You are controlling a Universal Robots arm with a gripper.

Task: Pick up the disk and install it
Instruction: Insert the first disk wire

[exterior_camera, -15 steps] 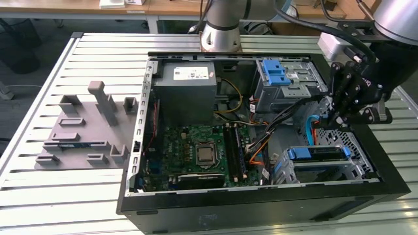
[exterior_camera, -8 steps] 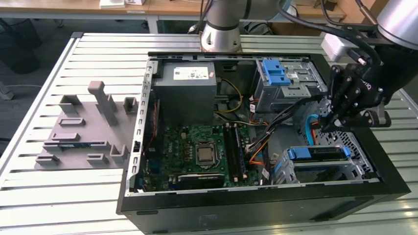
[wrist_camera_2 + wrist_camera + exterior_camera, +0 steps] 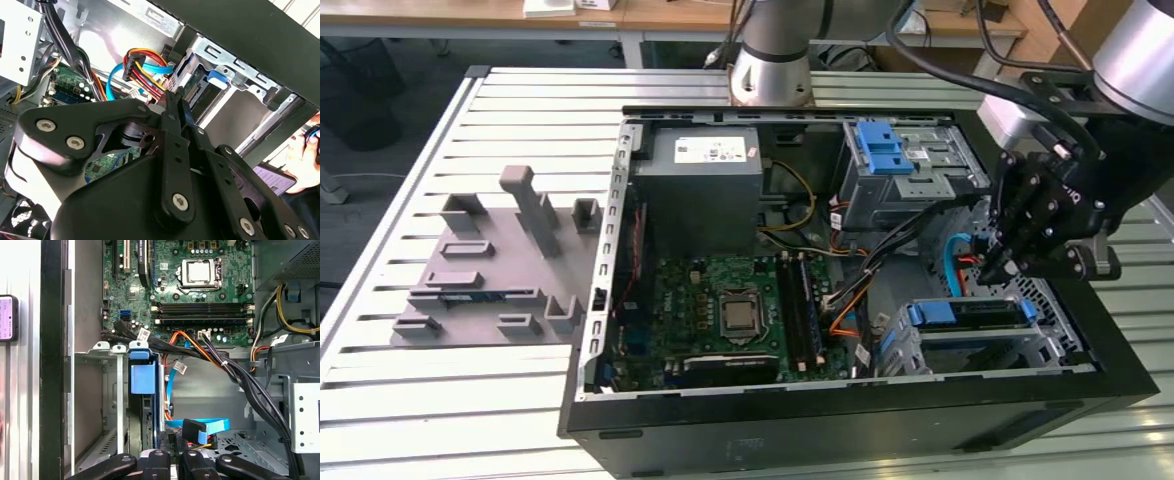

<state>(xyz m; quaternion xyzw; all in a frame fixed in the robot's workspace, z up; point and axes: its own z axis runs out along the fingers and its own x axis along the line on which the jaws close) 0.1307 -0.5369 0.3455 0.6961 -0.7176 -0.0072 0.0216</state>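
Fingers (image 3: 175,107) of the gripper (image 3: 991,272) are closed on a cable, hovering close over the drive cage (image 3: 107,390). Around the cage stands the open computer case (image 3: 854,430). Inside the cage the disk (image 3: 143,379) stands on edge in its blue bracket, apparently seated. Just beside the cage hang loose cables (image 3: 145,70). I judge the closed tip could snag them, pulling a connector loose or knocking the disk askew.
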